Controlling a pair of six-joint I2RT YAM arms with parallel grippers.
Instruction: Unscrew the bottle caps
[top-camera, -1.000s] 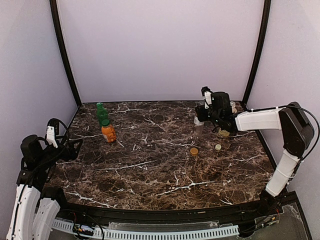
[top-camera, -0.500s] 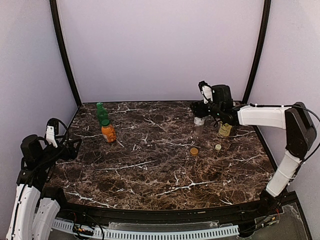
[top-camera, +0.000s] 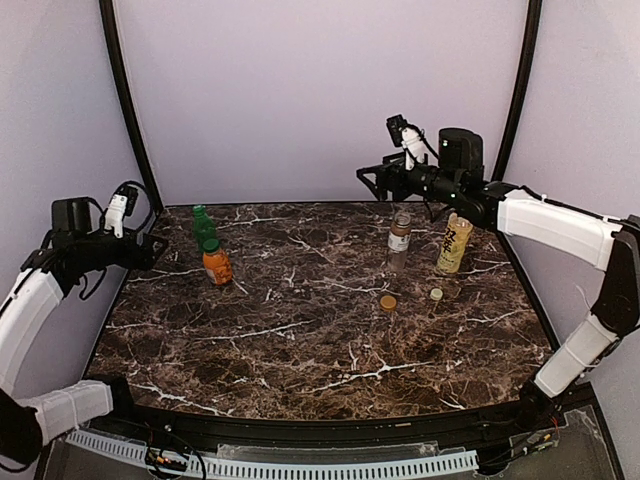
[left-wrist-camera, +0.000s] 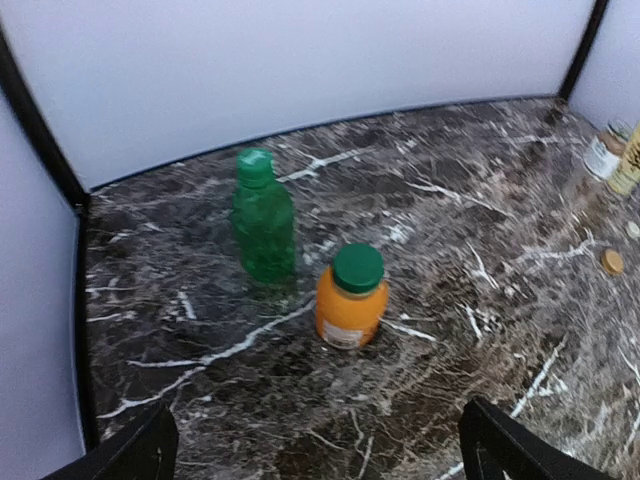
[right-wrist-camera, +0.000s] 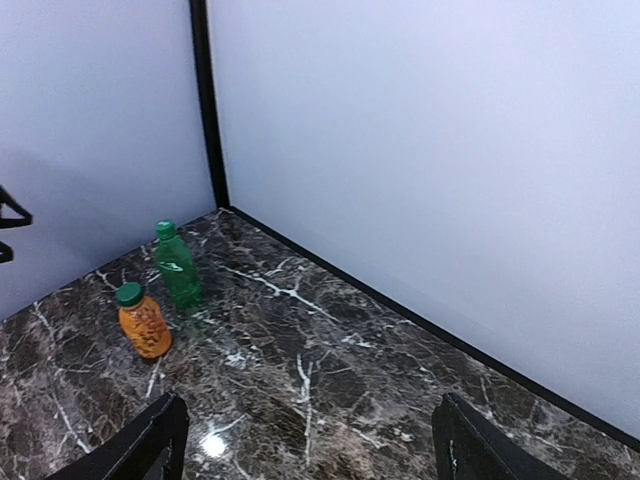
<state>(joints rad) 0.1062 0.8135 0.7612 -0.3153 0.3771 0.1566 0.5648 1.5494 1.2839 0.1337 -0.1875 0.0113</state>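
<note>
1. Judged from how things lie, the task is half done. The short brown bottle (top-camera: 399, 240) and the tall yellow bottle (top-camera: 453, 243) stand open-necked, below and just behind the right gripper (top-camera: 373, 183). The golden-brown cap (top-camera: 387, 301) and the cream-white cap (top-camera: 436, 294) lie loose on the table (top-camera: 300, 340), nearer the arm bases than those two bottles
2. The step in hand looks like the move over to the second pair. The orange juice bottle (left-wrist-camera: 350, 305) and the slim green bottle (left-wrist-camera: 264, 222) both carry their green caps: one (left-wrist-camera: 357, 268) on the orange bottle, one (left-wrist-camera: 254, 163) on the green
3. Left gripper (left-wrist-camera: 315, 455): the jaws stand spread wide with nothing between them and touch nothing. They hang above the table. The orange bottle is ahead of and below them, close to their centre line, and the green bottle is just beyond it, a little to the left
4. Right gripper (right-wrist-camera: 310, 450): its wrist view shows the two fingers well apart with only bare marble between, so it is open and empty, held high over the table. The capped pair is far ahead of it and off to its left, well apart from the jaws
5. The next move likely calls for the left gripper alone to come down, close squarely on a green cap from above and twist. The orange bottle, nearer the left jaws, seems the easier first pick
</note>
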